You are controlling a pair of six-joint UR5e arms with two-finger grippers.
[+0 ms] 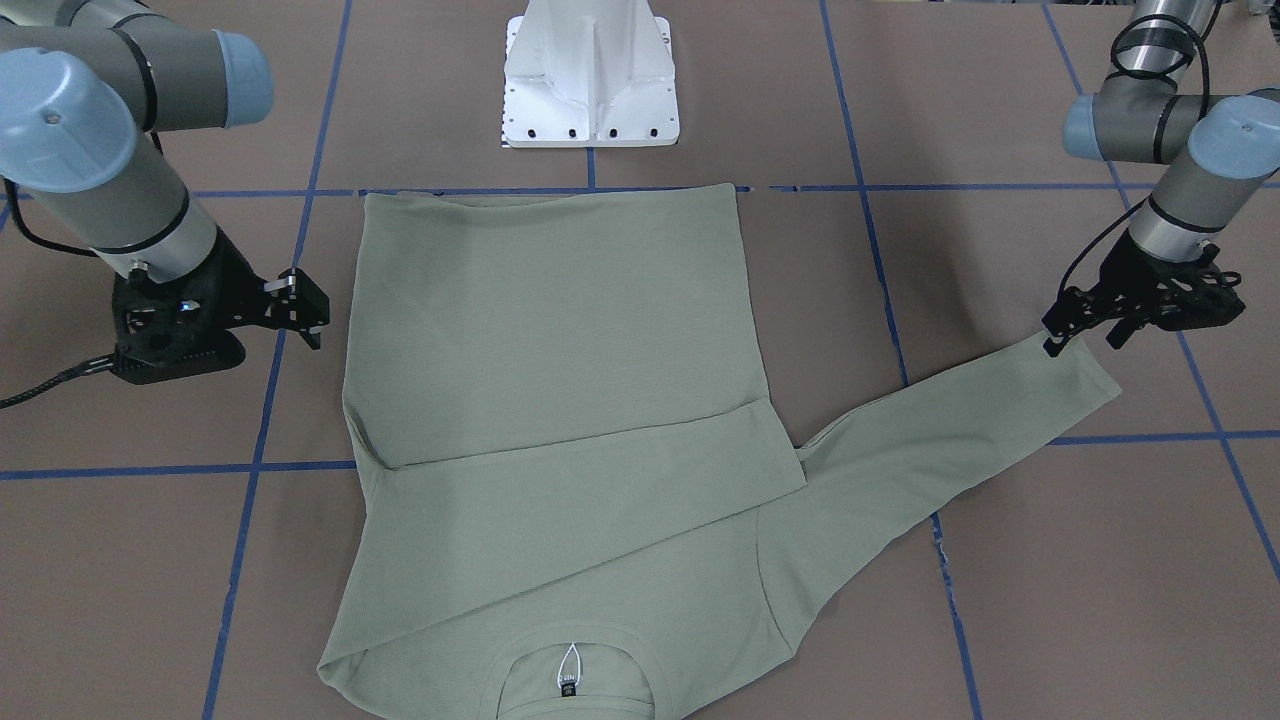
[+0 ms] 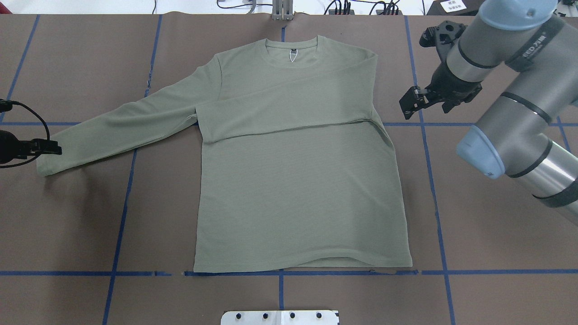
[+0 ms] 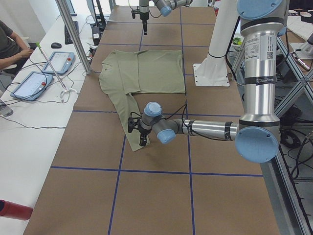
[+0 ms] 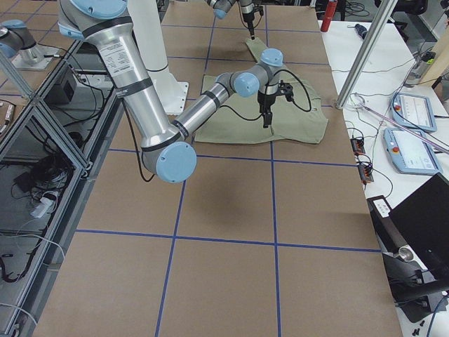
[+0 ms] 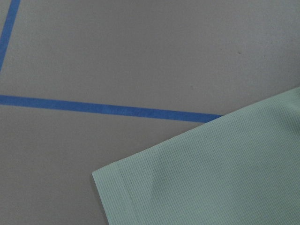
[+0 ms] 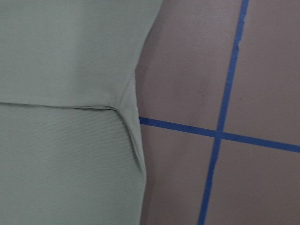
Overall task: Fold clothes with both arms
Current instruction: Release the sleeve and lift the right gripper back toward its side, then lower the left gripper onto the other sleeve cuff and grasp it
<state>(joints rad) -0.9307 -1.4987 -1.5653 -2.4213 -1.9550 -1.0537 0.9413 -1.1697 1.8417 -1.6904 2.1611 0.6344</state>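
Overhead exterior shows cuff (image 2: 47,163) (flat) beside left hand (image 2: 53,147).

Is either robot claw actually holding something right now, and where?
The right gripper holds nothing; it is beside the shirt. The left gripper is at the flat-lying cuff of the outstretched sleeve; it is open and does not pinch it.

left arm (image 3: 205,129) is stretched outward, left gripper (image 1: 1053,335) held low, jaws parted | right arm (image 4: 210,102) is bent, right gripper (image 1: 306,308) held low, jaws parted

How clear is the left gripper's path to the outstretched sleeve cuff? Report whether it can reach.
Probably yes: the left gripper sits right by the cuff, which lies flat with nothing between.
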